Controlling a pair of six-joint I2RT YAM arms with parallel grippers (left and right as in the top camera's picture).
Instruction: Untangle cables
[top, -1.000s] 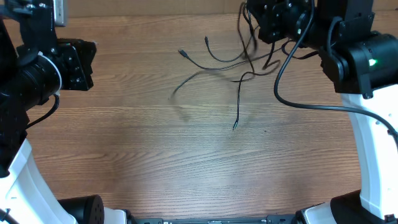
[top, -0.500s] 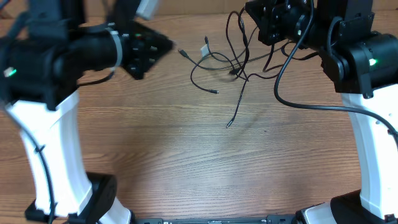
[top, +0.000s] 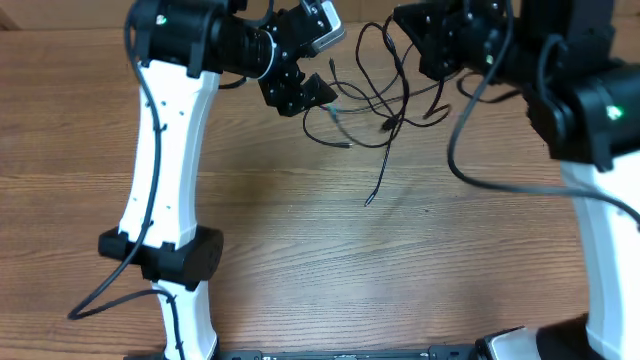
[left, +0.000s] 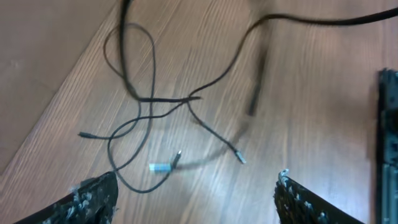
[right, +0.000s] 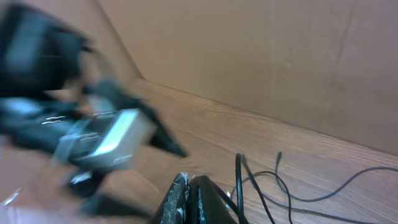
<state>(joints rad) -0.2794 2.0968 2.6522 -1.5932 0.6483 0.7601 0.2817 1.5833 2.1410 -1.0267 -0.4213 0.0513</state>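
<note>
The cables (top: 375, 100) are thin black cords in a loose tangle at the back middle of the table. Some loops rise toward my right gripper (top: 445, 45), which is shut on the cables. One free end (top: 368, 202) trails toward the table's middle. In the right wrist view the right gripper (right: 191, 186) has its jaws pressed together, with cords (right: 273, 186) running off beside them. My left gripper (top: 322, 62) is open just left of the tangle. In the left wrist view the left gripper (left: 196, 194) holds nothing, and the cables (left: 149, 99) with a light blue plug (left: 160, 167) lie ahead of it.
A brown cardboard wall (right: 249, 50) stands along the table's back edge. The left arm's white link and black base (top: 160, 255) reach across the left half of the table. A thick black robot wire (top: 470, 160) loops down from the right arm.
My left arm has swung in from the far left to the tangle, and its gripper has opened. The cables have shifted a little. The right gripper has stayed in place.
</note>
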